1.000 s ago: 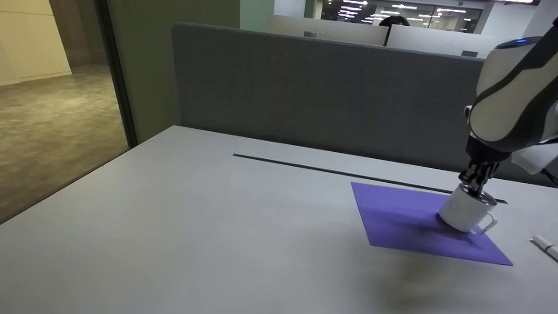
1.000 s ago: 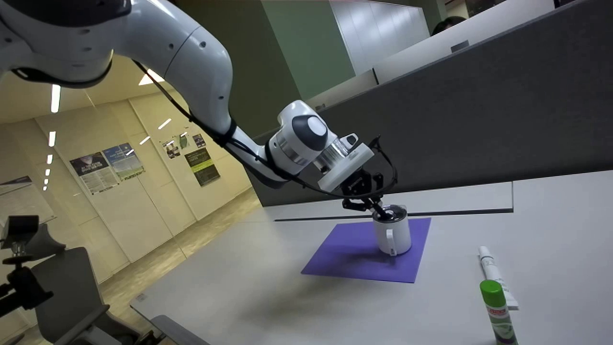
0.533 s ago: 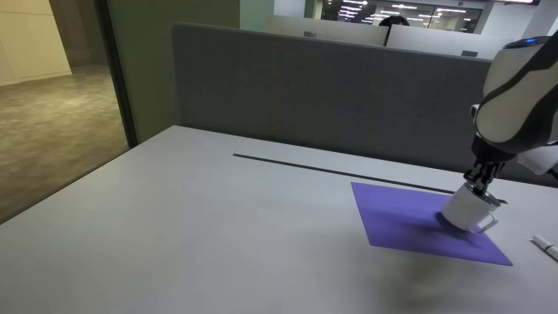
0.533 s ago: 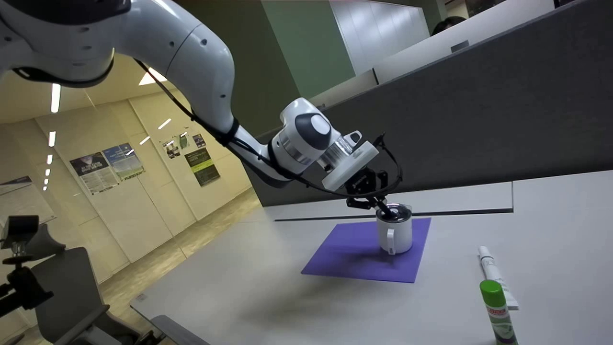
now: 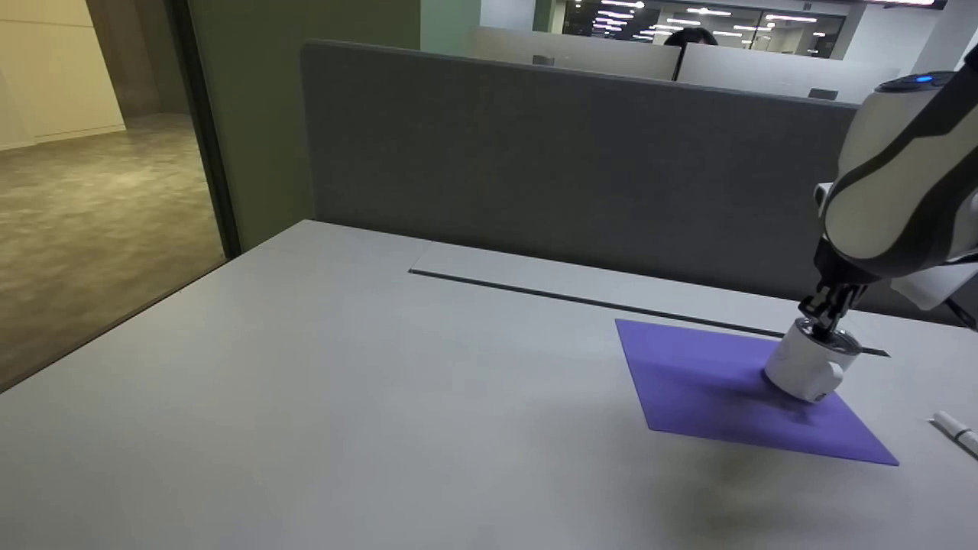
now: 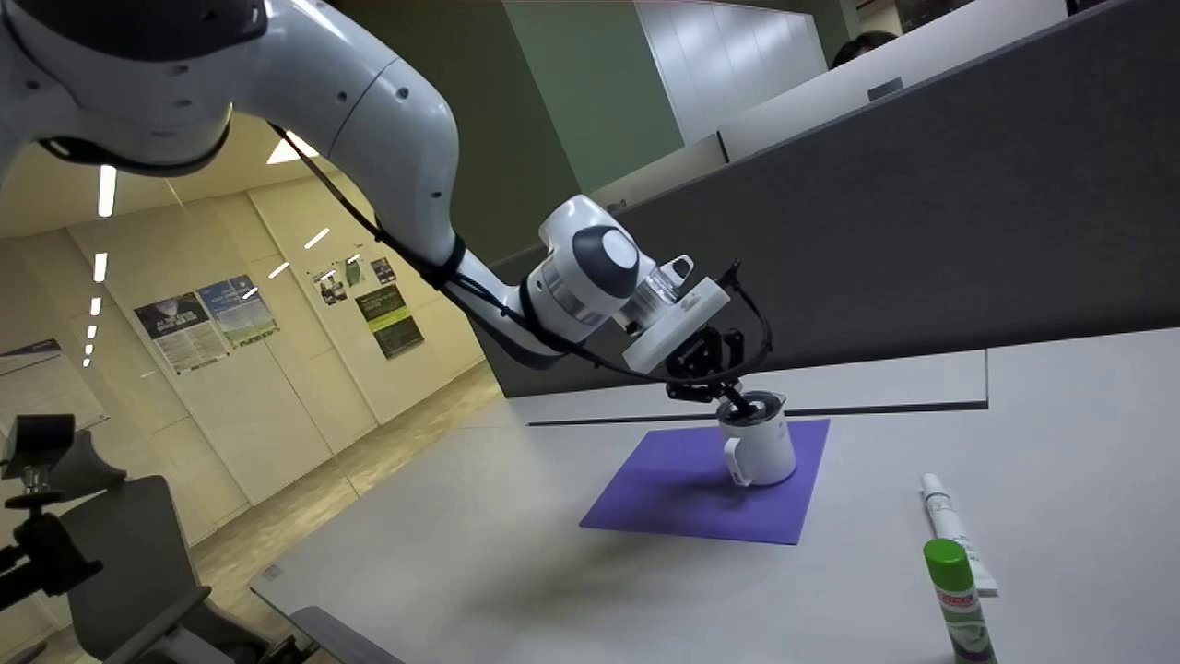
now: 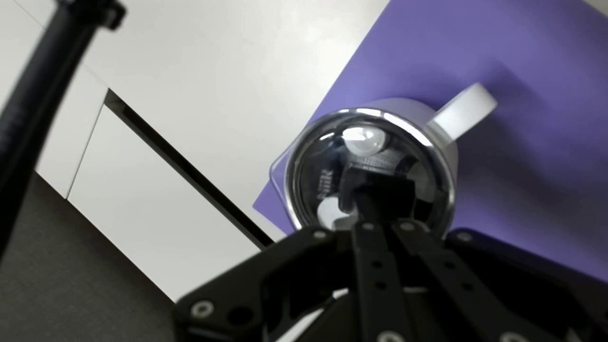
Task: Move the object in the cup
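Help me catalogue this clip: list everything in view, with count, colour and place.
table: one, white, in foreground
mat: one, purple, on table
cup: one, white, on mat
lid: one, clear, on cup
tube: one, white, on table
capped container: one, green and white, near tube
partition: one, dark grey, behind table
chair: at least one, grey, beside table
mounted device: one, black, near chair
posters: several, multicoloured, on wall
person's head: one, dark-haired, beyond partition
arm: one, white and black, over table
end effector: one, black, at lid
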